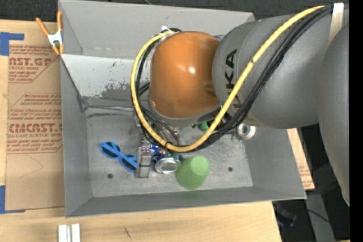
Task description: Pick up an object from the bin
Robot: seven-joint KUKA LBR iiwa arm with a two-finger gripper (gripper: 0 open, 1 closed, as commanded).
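A scuffed grey metal bin [85,73] sits on a pale wooden tabletop [170,221]; the arm's orange wrist cover [181,73] hangs over it; whether the gripper [147,159] is apart or together cannot be told; its tip is low on the front floor, between one blue looped plastic piece [116,154] and one small silver round metal piece [166,165]; one green foam cylinder [193,172] lies just beside that.

The orange wrist cover [181,73] and grey arm [283,65], itself cut off at three o'clock, hide the bin's [76,139] middle. At the cover's five o'clock a green scrap [202,125] and a silvery round piece [245,131] peek out, too covered to name. The blue-and-white bit [148,151] at six o'clock is too small to tell.
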